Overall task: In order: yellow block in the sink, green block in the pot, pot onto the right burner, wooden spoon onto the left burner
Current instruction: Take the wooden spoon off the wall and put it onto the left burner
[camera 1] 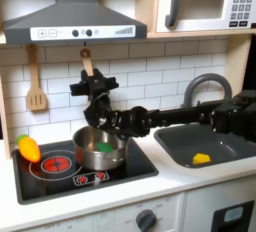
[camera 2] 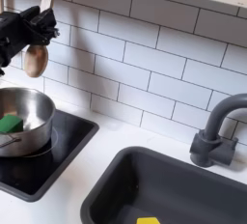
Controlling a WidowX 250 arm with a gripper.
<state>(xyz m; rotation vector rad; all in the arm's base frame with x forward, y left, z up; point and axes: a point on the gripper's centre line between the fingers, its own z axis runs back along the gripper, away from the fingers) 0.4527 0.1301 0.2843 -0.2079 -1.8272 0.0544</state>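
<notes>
The wooden spoon (camera 1: 87, 62) hangs head-down against the tiled wall (camera 1: 150, 81), and my gripper (camera 1: 91, 81) is shut on its lower handle. In the second exterior view the gripper (camera 2: 41, 27) clamps the spoon, whose oval head (camera 2: 35, 61) hangs just below the fingers. The steel pot (camera 1: 98, 148) sits on the right burner with the green block (camera 1: 103, 148) inside; both exterior views show it, with the pot (camera 2: 27, 112) and green block (camera 2: 10, 124) under the gripper. The yellow block (camera 1: 201, 158) lies in the sink (camera 1: 175, 146). The left burner (camera 1: 57, 163) is bare.
A slotted wooden spatula (camera 1: 36, 86) hangs on the wall at the first exterior view's left. An orange-yellow-green toy vegetable (camera 1: 30, 148) lies by the stove's left edge. The range hood (camera 1: 70, 21) overhangs the stove, and the dark faucet (camera 2: 217, 131) arches behind the sink.
</notes>
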